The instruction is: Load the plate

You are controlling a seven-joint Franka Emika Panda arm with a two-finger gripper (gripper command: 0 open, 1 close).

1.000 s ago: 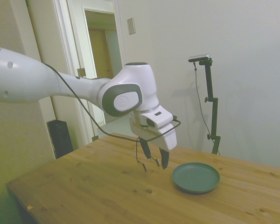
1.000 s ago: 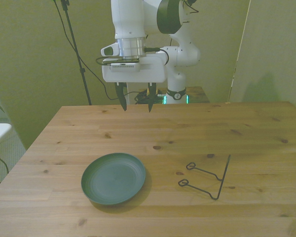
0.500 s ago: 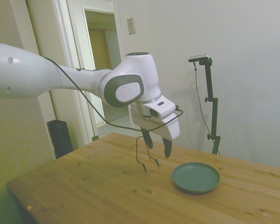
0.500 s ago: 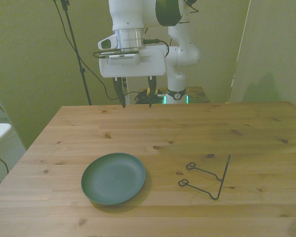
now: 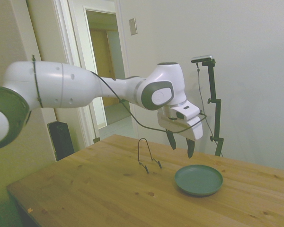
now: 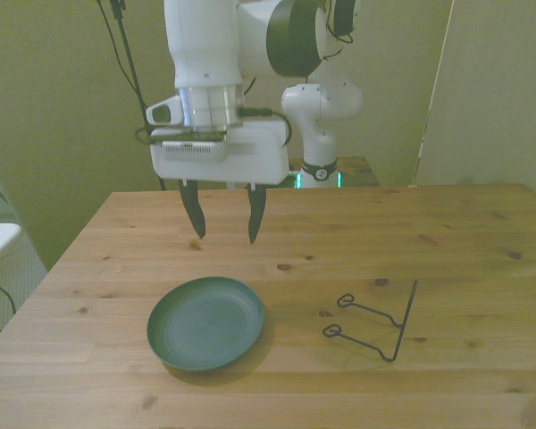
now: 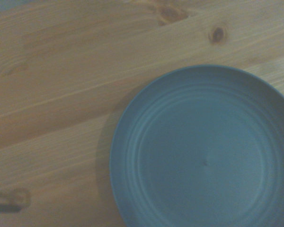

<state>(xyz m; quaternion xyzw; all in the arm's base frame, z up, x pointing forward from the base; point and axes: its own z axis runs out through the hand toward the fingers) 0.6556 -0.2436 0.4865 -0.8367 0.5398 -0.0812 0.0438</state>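
1. Start at the front view's left: your plate point(image 6: 205, 322) lies flat on the worktop point(image 6: 447, 232), near its close edge, exactly where it lay a second ago.
2. Above it, your claw point(image 6: 224, 218) has come forward from the far edge and now hangs over the boards just behind the plate, clear of it.
3. Its two dark fingers point(image 6: 255, 214) are spread apart with nothing between them, the same gap as before.
4. In the side view the claw point(image 5: 181, 144) has crossed from beside the wire stand point(image 5: 147, 155) to above the plate's point(image 5: 199, 179) near rim; the arm is stretched out further.
5. The wrist view's lower right now fills with the plate point(image 7: 203, 151), its bare ringed inside facing up.
6. To the front view's right, the stand point(image 6: 375, 322) sits unmoved, well apart from the plate.
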